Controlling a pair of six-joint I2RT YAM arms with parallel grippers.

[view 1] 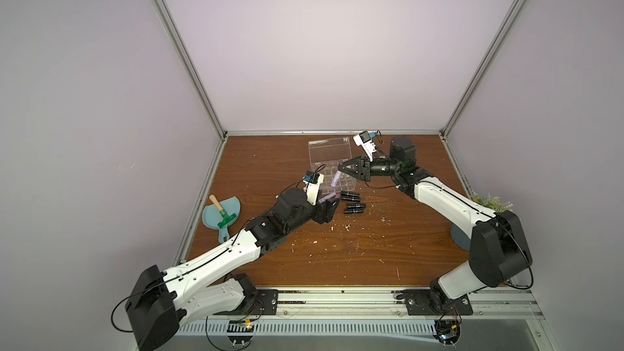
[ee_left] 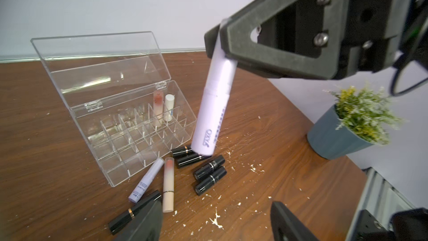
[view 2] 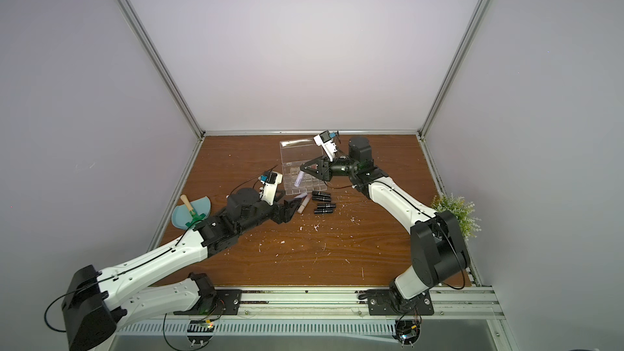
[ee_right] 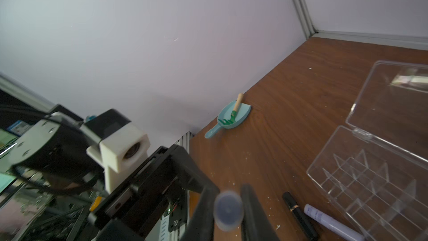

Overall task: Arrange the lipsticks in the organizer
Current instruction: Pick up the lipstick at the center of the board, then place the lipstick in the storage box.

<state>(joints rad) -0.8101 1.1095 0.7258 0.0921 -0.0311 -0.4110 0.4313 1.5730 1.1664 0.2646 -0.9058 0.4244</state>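
Observation:
The clear organizer (view 1: 329,151) (view 2: 300,153) stands with its lid open at the back middle of the table. A pink lipstick (ee_left: 158,107) and a white one (ee_left: 168,107) stand in its cells. My right gripper (view 1: 341,169) (ee_right: 228,209) is shut on a lilac lipstick (ee_left: 214,105) (view 2: 299,178), which hangs tilted over the organizer's front cells. On the table in front lie several black lipsticks (view 1: 353,202) (ee_left: 208,172), a lilac one (ee_left: 148,179), a beige one (ee_left: 168,184) and a long black one (ee_left: 134,212). Beside them my left gripper (ee_left: 215,223) (view 1: 329,211) is open and empty.
A teal dustpan (view 1: 221,214) (ee_right: 231,117) with a small rake lies by the left wall. A potted plant (ee_left: 347,124) (view 2: 456,211) stands at the right edge, behind the right arm. White crumbs are scattered over the wooden table (view 1: 337,258).

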